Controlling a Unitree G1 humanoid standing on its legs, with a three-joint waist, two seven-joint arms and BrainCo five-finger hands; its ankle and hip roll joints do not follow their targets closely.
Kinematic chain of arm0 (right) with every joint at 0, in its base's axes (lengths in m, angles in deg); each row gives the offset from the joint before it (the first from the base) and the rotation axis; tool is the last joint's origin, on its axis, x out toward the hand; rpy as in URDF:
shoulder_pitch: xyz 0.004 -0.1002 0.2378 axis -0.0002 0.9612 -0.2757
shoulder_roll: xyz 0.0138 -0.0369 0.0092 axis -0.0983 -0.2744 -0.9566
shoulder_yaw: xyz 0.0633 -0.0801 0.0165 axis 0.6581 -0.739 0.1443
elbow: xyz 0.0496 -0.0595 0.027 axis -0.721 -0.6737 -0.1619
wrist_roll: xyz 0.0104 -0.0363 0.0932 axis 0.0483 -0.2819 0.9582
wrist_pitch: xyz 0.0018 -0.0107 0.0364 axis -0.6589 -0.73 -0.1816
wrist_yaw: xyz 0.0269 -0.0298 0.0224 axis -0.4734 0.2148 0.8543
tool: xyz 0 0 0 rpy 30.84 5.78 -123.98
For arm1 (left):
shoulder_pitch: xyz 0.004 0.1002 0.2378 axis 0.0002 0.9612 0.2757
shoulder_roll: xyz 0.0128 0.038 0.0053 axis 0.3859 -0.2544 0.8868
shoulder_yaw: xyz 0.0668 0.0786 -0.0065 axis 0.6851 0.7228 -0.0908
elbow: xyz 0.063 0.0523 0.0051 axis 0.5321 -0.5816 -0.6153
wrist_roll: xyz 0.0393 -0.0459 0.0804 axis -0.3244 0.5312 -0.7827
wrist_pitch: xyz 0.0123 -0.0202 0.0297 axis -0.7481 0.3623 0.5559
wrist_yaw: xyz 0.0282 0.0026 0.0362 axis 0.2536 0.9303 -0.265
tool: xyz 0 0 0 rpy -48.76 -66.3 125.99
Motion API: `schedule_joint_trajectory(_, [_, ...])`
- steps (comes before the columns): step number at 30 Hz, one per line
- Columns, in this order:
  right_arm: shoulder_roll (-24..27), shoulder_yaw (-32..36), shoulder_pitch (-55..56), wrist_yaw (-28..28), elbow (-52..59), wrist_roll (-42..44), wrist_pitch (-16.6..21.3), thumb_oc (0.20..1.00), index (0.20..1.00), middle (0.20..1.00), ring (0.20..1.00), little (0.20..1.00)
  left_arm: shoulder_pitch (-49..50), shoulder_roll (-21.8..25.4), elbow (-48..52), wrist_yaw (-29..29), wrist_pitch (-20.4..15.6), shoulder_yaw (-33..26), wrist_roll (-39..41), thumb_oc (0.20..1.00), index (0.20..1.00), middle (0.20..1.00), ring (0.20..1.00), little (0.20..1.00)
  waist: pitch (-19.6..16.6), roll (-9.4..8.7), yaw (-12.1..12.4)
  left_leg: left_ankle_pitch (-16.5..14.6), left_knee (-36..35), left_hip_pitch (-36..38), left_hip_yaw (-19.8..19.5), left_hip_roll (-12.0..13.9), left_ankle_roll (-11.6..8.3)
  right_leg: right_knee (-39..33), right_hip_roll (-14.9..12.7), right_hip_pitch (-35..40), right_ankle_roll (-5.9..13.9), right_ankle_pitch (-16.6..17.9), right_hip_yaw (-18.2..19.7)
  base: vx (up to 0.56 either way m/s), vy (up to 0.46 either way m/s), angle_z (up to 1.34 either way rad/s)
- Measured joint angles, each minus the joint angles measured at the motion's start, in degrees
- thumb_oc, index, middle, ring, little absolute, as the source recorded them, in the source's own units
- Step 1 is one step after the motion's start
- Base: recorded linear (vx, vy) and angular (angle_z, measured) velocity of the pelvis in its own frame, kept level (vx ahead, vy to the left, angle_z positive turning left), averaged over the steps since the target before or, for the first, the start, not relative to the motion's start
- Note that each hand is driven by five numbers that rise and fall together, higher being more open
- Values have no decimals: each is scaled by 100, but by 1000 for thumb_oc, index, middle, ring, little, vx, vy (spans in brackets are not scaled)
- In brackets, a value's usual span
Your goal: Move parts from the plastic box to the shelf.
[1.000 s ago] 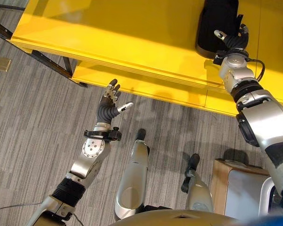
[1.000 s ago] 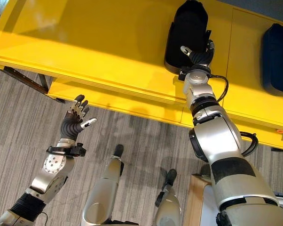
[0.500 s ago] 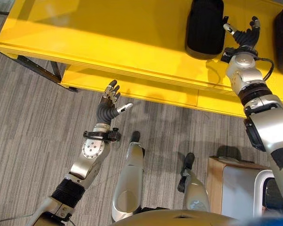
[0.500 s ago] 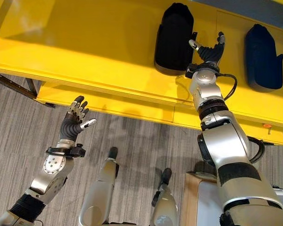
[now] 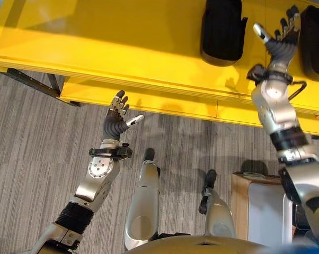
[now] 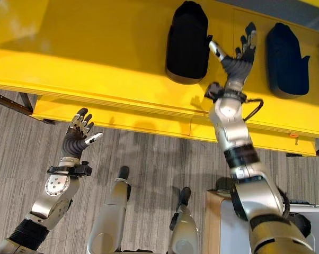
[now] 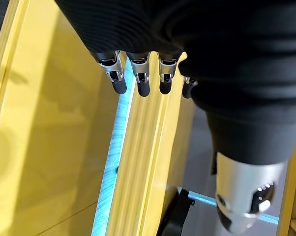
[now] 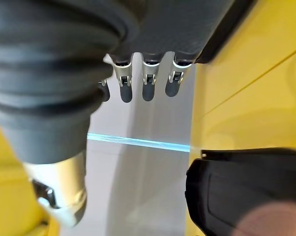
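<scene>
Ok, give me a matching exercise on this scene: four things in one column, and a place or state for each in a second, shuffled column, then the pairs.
Things:
1. left hand
2. right hand
3. yellow shelf
4. black part

Places or states:
A. lying on the shelf top, to the left of the raised hand
B. open, raised between two black parts
C. open, held over the grey floor in front of the shelf
D. spans the top of the head views

Pairs: 1-C, 2-B, 3-D, 4-A

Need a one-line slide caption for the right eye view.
Right hand open above the yellow shelf between two black parts, left hand open below.
</scene>
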Motion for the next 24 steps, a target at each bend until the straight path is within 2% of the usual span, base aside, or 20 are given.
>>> schedule_joint_trajectory(1, [-197, 195, 858, 87, 788, -106, 76, 1000, 1000, 1000, 1000, 1000, 61, -65, -1, -4, 1, -121, -106, 1000, 1000, 1000, 1000, 1000, 12, -33, -4, 0, -75, 147, 16, 25, -19, -2, 17, 93, -16, -26, 8, 41, -67, -6])
schedule_joint_trajectory(4, [-549, 188, 1853, 407, 1448, -123, 192, 1000, 1000, 1000, 1000, 1000, 141, -99, -4, 13, 34, -312, -157, 1000, 1000, 1000, 1000, 1000, 3, -67, -107, -3, -218, 417, 25, 91, -50, -85, 79, 320, -13, -42, 15, 56, -59, -8])
schedule_joint_trajectory(6, [-611, 185, 2023, 606, 1491, -107, 201, 1000, 1000, 1000, 1000, 1000, 108, -122, -7, 55, 44, -353, -283, 1000, 1000, 1000, 1000, 1000, -15, -84, -271, -3, -325, 484, 34, 196, -97, -196, 143, 353, -37, -30, 31, 113, -69, -14])
schedule_joint_trajectory(7, [-811, 223, 2482, 864, 1972, -94, 290, 1000, 1000, 1000, 1000, 1000, 162, -142, -5, 123, 99, -395, -352, 1000, 1000, 1000, 1000, 1000, -83, -179, -261, 76, -496, 602, 76, 219, -122, -267, 163, 401, -27, 8, 47, 110, -42, -17])
schedule_joint_trajectory(10, [-923, 155, 3379, 1489, 2513, -92, 322, 1000, 1000, 1000, 1000, 1000, 493, -158, -26, 264, 153, -542, -366, 1000, 1000, 1000, 1000, 1000, -329, -404, -360, 99, -792, 1107, 314, 334, -205, -389, 181, 675, -28, 41, 218, 80, -33, -31])
schedule_joint_trajectory(12, [-944, 99, 3809, 1656, 2559, -90, 320, 1000, 1000, 1000, 1000, 1000, 598, -203, -46, 295, 154, -551, -367, 1000, 1000, 1000, 1000, 1000, -634, -454, -532, 66, -873, 1224, 382, 403, -242, -450, 216, 716, -37, 37, 300, 65, -20, -30])
schedule_joint_trajectory(14, [-1120, 66, 4301, 1946, 2975, -84, 323, 1000, 1000, 1000, 1000, 1000, 780, -315, -50, 335, 146, -720, -371, 1000, 1000, 1000, 1000, 1000, -806, -495, -574, 86, -1058, 1535, 582, 511, -273, -422, 261, 764, -34, 41, 448, 39, -33, -45])
schedule_joint_trajectory(18, [-996, 124, 4983, 2370, 2853, -16, 370, 1000, 1000, 1000, 1000, 1000, 1142, -398, -56, 536, 113, -773, -479, 1000, 1000, 1000, 1000, 1000, -1218, -392, -906, 141, -1486, 2114, 904, 779, -399, -450, 431, 938, -85, 0, 681, 31, -72, -41])
schedule_joint_trajectory(21, [-937, 90, 5168, 2489, 2838, -21, 366, 1000, 1000, 1000, 1000, 1000, 1181, -531, -70, 659, 94, -747, -539, 1000, 1000, 1000, 1000, 1000, -1408, -227, -1037, 259, -1842, 2498, 1022, 997, -514, -465, 644, 1022, -197, -44, 834, -17, -97, -37])
schedule_joint_trajectory(24, [-735, 0, 5118, 2564, 2814, -22, 365, 1000, 1000, 1000, 1000, 1000, 1232, -632, -71, 676, 75, -722, -570, 1000, 1000, 1000, 1000, 1000, -1528, -90, -1010, 442, -2222, 2804, 1199, 1189, -601, -460, 813, 1033, -271, -22, 1001, -49, -178, -35])
